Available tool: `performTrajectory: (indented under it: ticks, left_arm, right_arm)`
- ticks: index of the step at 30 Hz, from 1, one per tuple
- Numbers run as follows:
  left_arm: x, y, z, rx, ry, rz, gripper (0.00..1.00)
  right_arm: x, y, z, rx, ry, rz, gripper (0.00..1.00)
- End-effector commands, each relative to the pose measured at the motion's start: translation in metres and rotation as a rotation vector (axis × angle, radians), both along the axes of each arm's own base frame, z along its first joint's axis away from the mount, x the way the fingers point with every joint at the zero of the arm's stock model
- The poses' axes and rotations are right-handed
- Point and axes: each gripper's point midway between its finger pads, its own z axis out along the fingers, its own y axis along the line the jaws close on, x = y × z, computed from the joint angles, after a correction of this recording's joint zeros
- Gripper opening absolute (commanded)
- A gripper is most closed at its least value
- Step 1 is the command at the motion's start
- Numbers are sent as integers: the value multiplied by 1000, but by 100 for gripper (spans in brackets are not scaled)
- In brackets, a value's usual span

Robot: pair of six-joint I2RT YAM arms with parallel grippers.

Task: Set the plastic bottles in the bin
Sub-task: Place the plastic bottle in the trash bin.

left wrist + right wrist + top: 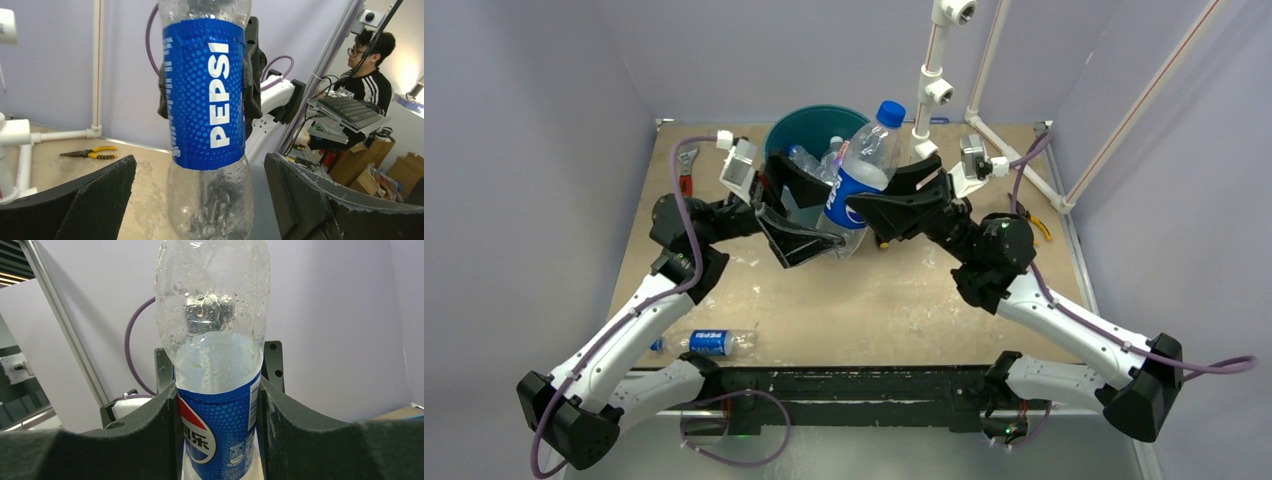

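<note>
Near edge: a fallen Pepsi bottle [709, 342] lies on its side on the surface [884, 300], just beside the left arm's forearm, and neither arm is touching it.
Left end effector [804, 215]: its jaws stand wide, one on either side of the upright bottle. In its wrist view we see a clear gap on both sides, so it grips nothing.
Right end effector [879, 192]: it is closed on the held Pepsi bottle [864, 165], both pads pressed against the blue label.
Held bottle: it is tilted, blue cap up and leaning to the far right. It overlaps the bin's near right rim, and we cannot tell how high above the rim it is.
Bin [786, 125]: the teal bucket stands just beyond both end effectors.
Inside the bin: at least two clear bottles [809, 160] already lie there.
Farther back: a red-handled wrench [687, 172], pliers [90, 152] and a white pipe frame [936, 90], none of them task items.
Progress: we judge the task past halfway. Some bottles are binned, one is in hand at the rim, and one on the surface is not yet picked up.
</note>
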Motion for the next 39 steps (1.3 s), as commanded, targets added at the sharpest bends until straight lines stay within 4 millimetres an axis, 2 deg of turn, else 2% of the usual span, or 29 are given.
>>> performTrajectory:
  ticks: [1,3,6,7,8,9,10,12,14,16,19,22,26,32,36,39]
  left_arm:
    - [-4,-12,-4,35,-60,-9,99]
    - [-3,-18,-8,40,-54,-10,96]
    - [2,-21,-12,52,-40,0,75]
    - [3,-22,-13,56,-37,1,65]
    - [5,-22,-13,56,-37,9,55]
    - [5,-22,-13,56,-37,12,46]
    - [5,-22,-13,56,-40,17,39]
    - [7,-21,-14,67,-39,37,27]
    - [10,-18,-15,85,-47,65,21]
    - [12,-16,-18,115,-51,91,19]
    - [13,-14,-28,170,-61,114,19]
    - [12,-12,-33,203,-72,120,19]
    - [7,-8,-34,215,-88,124,17]
    - [1,1,-31,230,-125,150,16]
    - [-2,3,-29,231,-144,153,14]
    - [-2,5,-28,235,-150,159,14]
  right_arm:
    - [-13,-9,31,81,-65,34,39]
    - [-12,-7,28,74,-65,32,39]
    - [-12,-9,28,68,-71,14,40]
    - [-11,-9,28,58,-73,5,42]
    - [-10,-8,29,45,-75,1,47]
    - [-11,-8,31,34,-78,-5,57]
    - [-10,-8,32,17,-76,-11,69]
    - [-5,-7,32,-36,-53,-49,86]
    - [0,-13,36,-77,-47,-109,95]
    - [0,-18,42,-126,-57,-151,98]
    - [5,-32,60,-150,-72,-248,99]
    - [11,-38,75,-167,-81,-308,97]
    - [25,-36,77,-222,-84,-372,93]
    - [32,-31,79,-245,-66,-382,83]
    - [38,-24,74,-282,-41,-372,75]
    - [38,-23,72,-283,-25,-363,65]
